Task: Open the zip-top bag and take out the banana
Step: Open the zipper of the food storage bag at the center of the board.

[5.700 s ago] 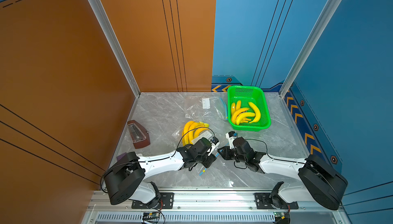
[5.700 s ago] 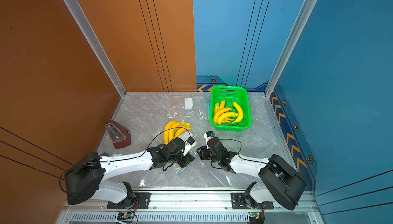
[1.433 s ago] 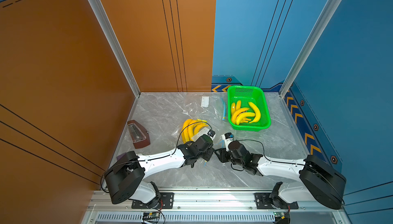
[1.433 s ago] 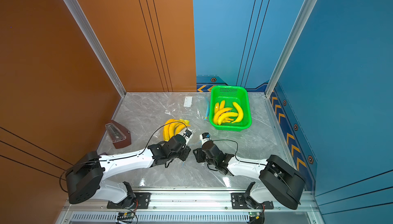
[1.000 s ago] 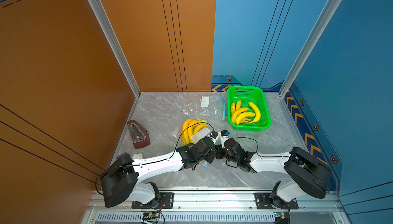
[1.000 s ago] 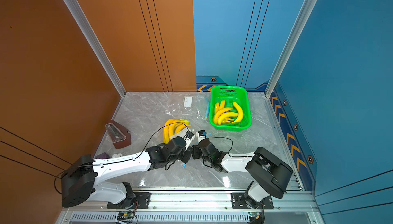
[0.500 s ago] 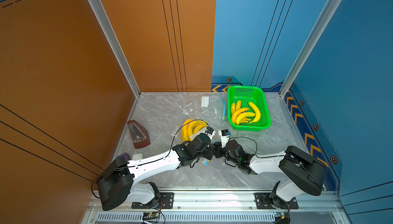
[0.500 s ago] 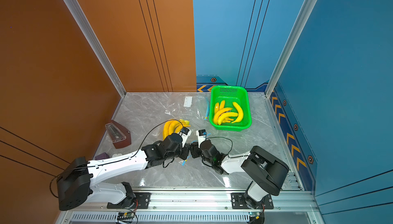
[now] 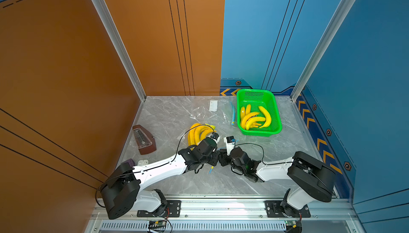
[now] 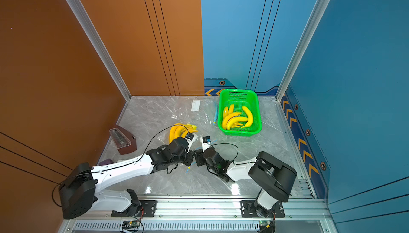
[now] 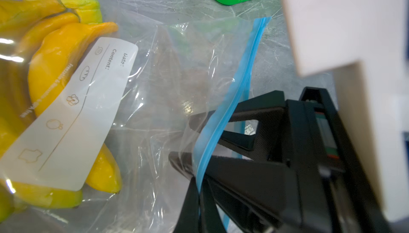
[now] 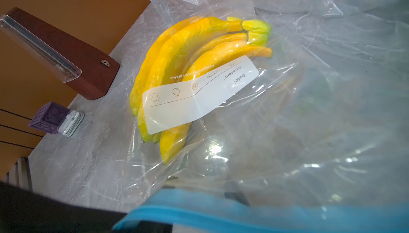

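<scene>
On the table (image 9: 166, 114) the banana bunch (image 9: 195, 133) lies inside the zip-top bag (image 11: 155, 110), the basket (image 9: 278, 119) (loose bananas (image 9: 254, 119) in it) behind to the right, an empty bag (image 9: 205, 114) between them, a wedge-shaped box (image 9: 143, 141) well left.

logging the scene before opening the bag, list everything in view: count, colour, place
zip-top bag: one, clear with blue strip, mid table
banana bunch: one, yellow, inside the zip-top bag
green basket: one, green, by the blue wall
loose bananas: several, yellow, in the green basket
empty bag: one or more, clear, beside the basket
wedge-shaped box: one, brown, by the orange wall
block: one, purple, near that box
small white item: one, white, beside the block
table: one, grey marble, underneath
left gripper: one, black, shut on the bag's blue strip
right gripper: one, black, jaws apart at the bag's mouth
</scene>
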Controlling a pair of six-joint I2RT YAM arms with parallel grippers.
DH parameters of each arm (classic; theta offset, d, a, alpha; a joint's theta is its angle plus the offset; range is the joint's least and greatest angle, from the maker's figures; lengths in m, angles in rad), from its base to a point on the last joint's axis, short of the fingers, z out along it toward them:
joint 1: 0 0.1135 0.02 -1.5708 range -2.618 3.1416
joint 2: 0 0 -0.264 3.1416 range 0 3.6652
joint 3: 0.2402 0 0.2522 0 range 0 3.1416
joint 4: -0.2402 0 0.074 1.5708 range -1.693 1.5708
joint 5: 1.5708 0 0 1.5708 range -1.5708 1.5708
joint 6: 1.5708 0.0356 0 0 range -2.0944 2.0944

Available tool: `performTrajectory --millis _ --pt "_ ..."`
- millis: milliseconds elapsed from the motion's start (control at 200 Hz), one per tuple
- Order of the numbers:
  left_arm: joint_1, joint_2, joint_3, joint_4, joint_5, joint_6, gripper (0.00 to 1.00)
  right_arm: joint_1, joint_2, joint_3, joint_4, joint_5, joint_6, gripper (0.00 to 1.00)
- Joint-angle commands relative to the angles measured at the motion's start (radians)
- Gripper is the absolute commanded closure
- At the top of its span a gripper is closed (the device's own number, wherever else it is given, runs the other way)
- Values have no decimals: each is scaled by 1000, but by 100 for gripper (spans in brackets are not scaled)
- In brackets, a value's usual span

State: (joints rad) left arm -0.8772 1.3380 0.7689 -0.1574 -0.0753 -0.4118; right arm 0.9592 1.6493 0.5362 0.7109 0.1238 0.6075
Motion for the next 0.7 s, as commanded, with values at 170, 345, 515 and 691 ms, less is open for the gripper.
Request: performTrajectory --millis 170,345,515,691 --pt "11 -114 44 161 -88 1 100 2 73 -65 132 -156 33 61" --pt "19 -123 18 162 -54 0 100 3 49 -60 136 -158 46 59" --pt "-30 -70 4 165 -31 -14 100 1 -37 -11 75 -108 68 50" --pt "-90 -66 0 165 -10 15 100 -41 -65 28 0 -47 96 41"
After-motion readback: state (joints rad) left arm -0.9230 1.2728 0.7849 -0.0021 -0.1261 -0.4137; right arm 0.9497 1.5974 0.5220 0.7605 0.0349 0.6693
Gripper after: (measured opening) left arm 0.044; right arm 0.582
